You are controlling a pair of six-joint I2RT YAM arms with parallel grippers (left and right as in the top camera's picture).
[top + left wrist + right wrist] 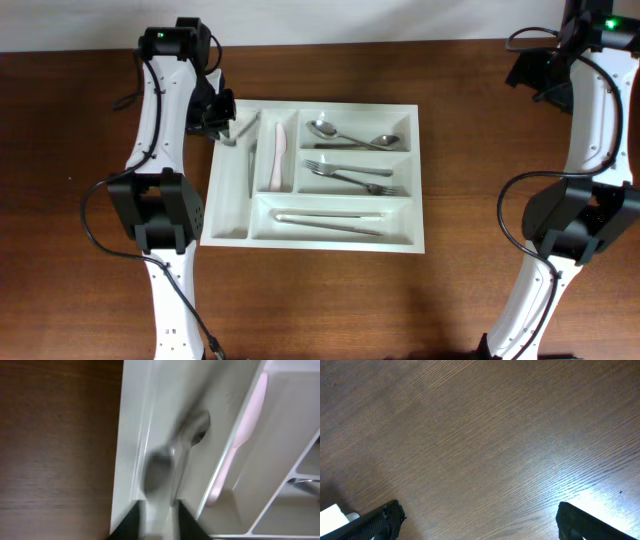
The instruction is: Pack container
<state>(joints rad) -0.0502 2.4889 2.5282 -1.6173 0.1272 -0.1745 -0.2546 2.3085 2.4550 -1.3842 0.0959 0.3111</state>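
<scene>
Left pincer (pixel 227 127) grip unclear, at container (pixel 228 225) far-left corner | right pincer (pixel 477 515) spread over table (pixel 485 435)

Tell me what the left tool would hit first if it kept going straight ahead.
Probably the blurred metal utensil right ahead of the left tool, over the container's outer narrow compartment; it may already be touching it.
</scene>
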